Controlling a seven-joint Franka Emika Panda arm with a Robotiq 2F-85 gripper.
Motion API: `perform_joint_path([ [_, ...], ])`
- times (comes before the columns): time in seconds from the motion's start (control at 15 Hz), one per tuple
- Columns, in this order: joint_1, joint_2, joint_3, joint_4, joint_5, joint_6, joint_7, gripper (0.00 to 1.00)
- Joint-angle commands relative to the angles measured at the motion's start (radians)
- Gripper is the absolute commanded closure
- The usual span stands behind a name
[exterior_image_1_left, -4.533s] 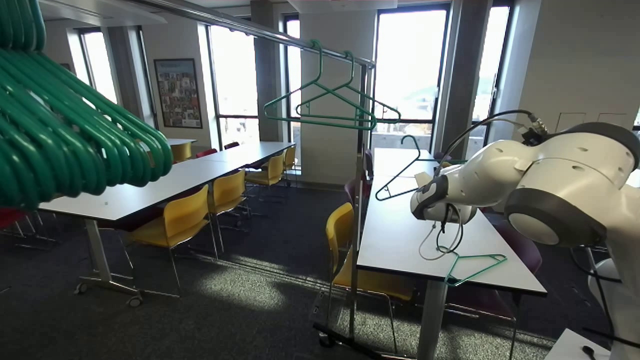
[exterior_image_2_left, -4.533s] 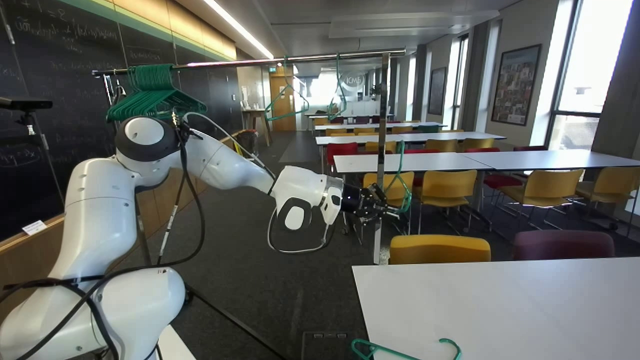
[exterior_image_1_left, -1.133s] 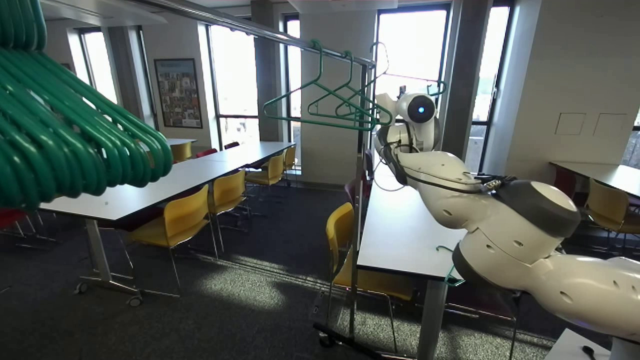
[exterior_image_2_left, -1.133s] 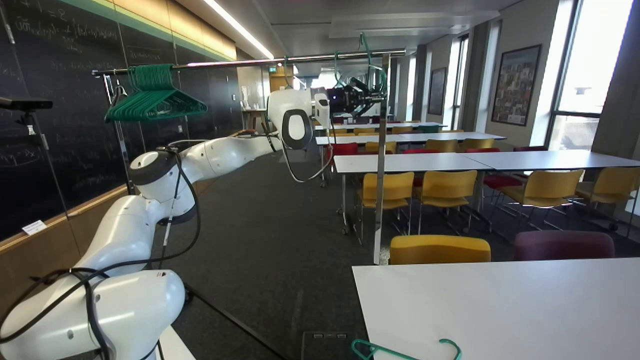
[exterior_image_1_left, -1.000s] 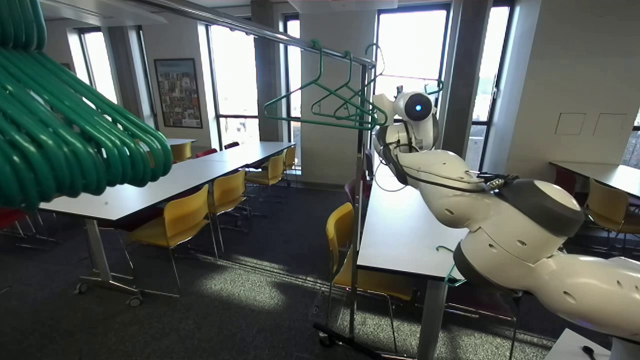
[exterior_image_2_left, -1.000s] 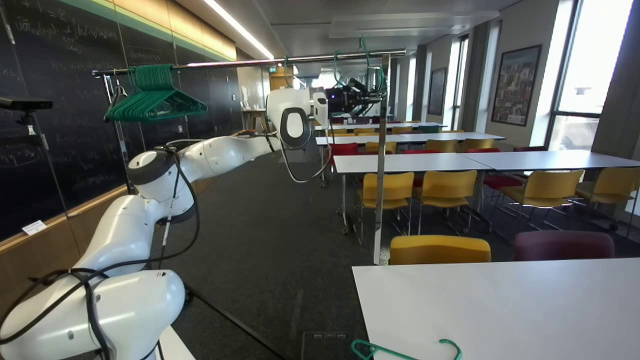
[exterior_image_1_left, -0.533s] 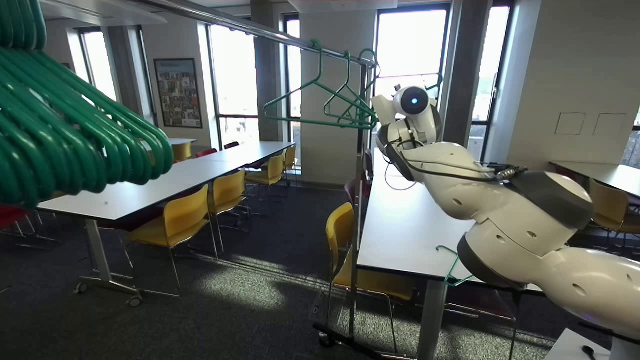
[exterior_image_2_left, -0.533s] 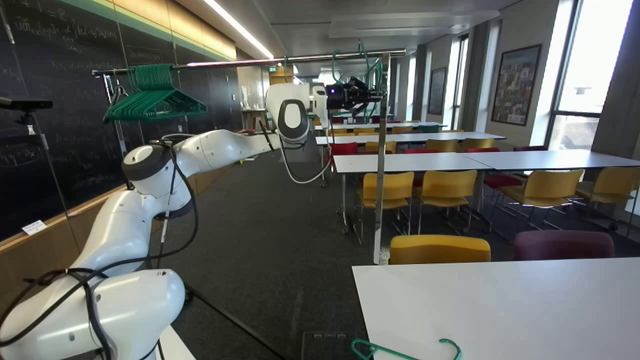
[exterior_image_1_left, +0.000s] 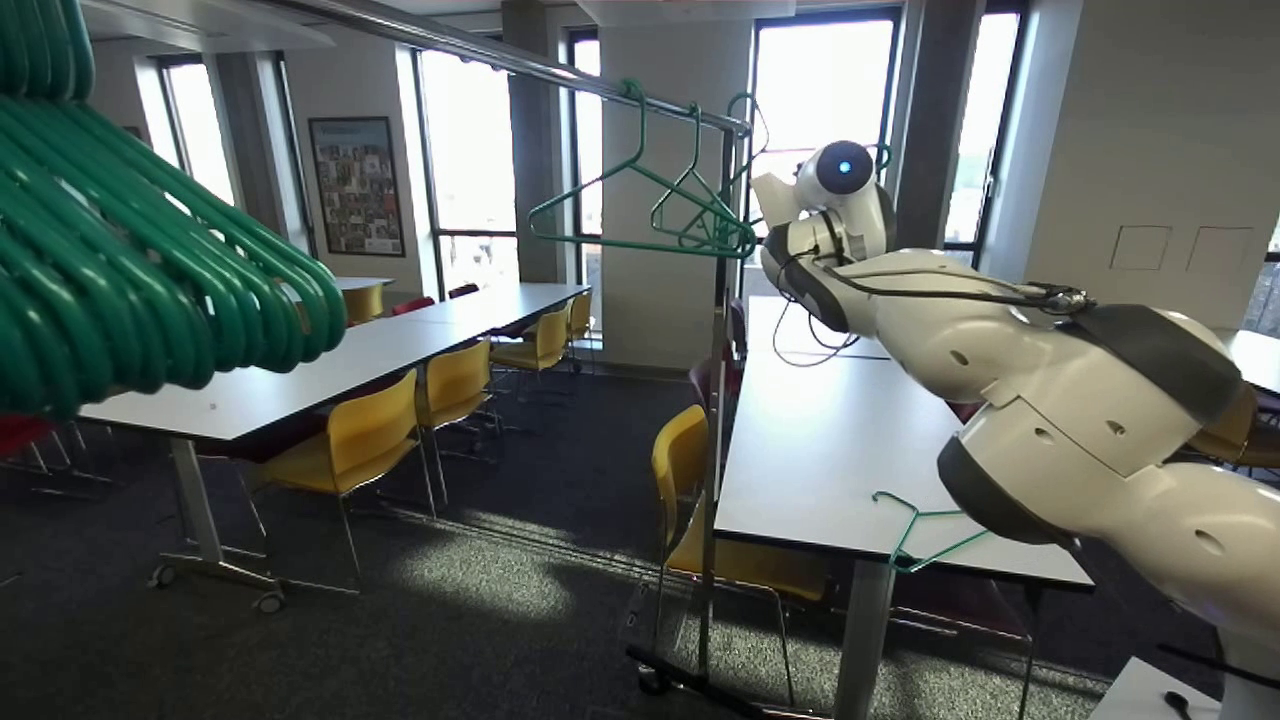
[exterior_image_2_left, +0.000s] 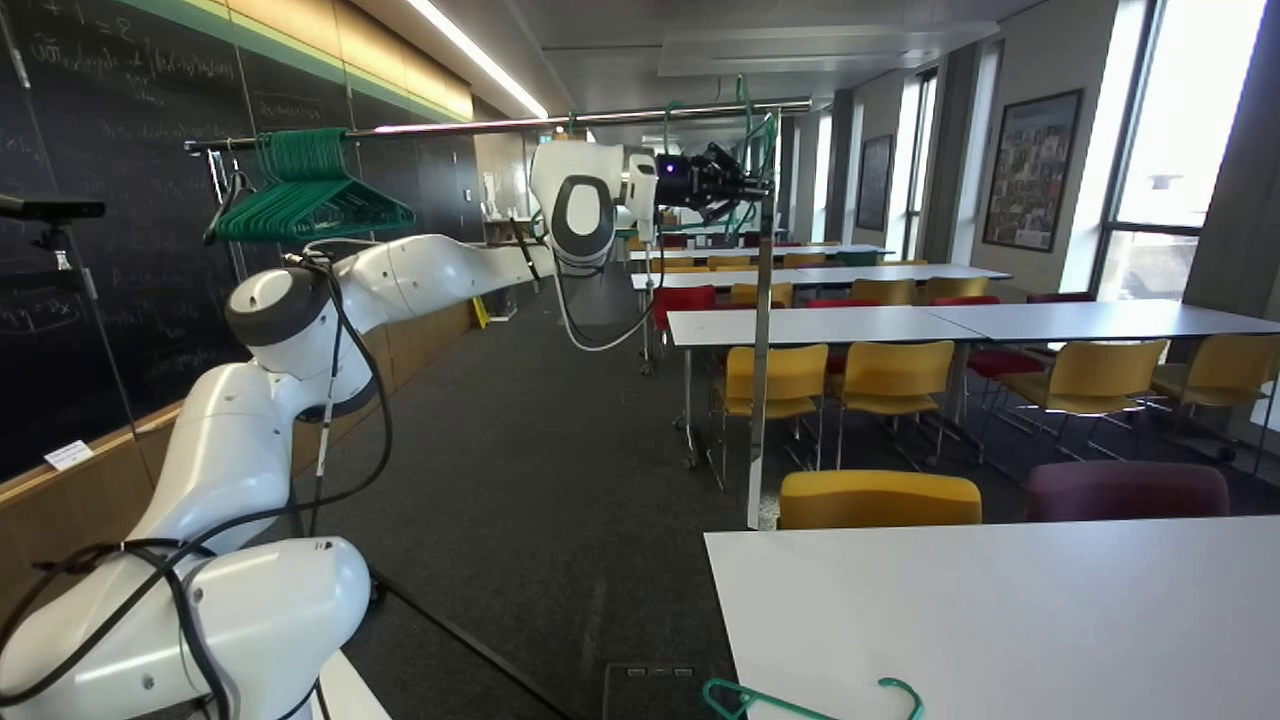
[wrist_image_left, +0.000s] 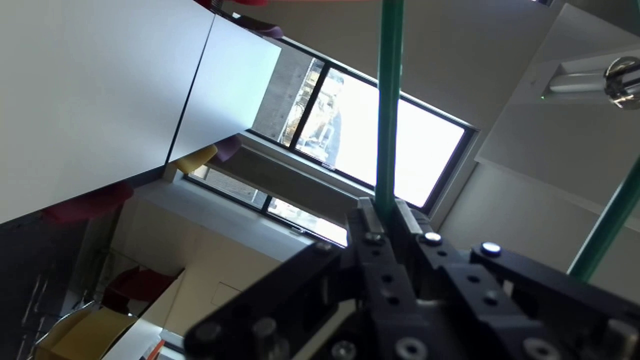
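My gripper (wrist_image_left: 385, 212) is shut on a green plastic hanger (wrist_image_left: 390, 100); one bar of it runs straight out from between the fingertips in the wrist view. In an exterior view the black gripper (exterior_image_2_left: 757, 188) is just below rail height by the end post, and the held hanger's hook (exterior_image_2_left: 743, 92) rises above the rail. Whether that hook is over the rail or beside it, I cannot tell. Two green hangers hang near the rail's end: a nearer one (exterior_image_1_left: 640, 243) and one turned more edge-on (exterior_image_1_left: 660, 205). Part of the held hanger is hidden behind the arm.
A metal rail (exterior_image_2_left: 500, 127) crosses the scene, with its upright post (exterior_image_2_left: 763, 350) close to the gripper. Many green hangers (exterior_image_2_left: 310, 205) crowd its far end. One loose hanger (exterior_image_1_left: 940, 553) lies on the white table (exterior_image_1_left: 800, 480). Yellow chairs (exterior_image_1_left: 685, 460) stand near the post.
Since several seconds ago, the arm has lifted the hanger from well below the rail up to it. Lately the hook sank slightly, then shifted toward the post; the adjacent hanging hanger has turned.
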Motion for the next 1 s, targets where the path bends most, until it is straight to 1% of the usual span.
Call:
perform_joint_path([
  [0.0,0.02,-0.09,0.011,0.043,-0.083,-0.053,0.019,0.97],
  [0.53,0.006,-0.128,0.012,0.12,-0.207,-0.091,0.081,0.97],
  [0.93,0.004,-0.144,0.05,0.144,-0.275,-0.106,0.066,0.97],
])
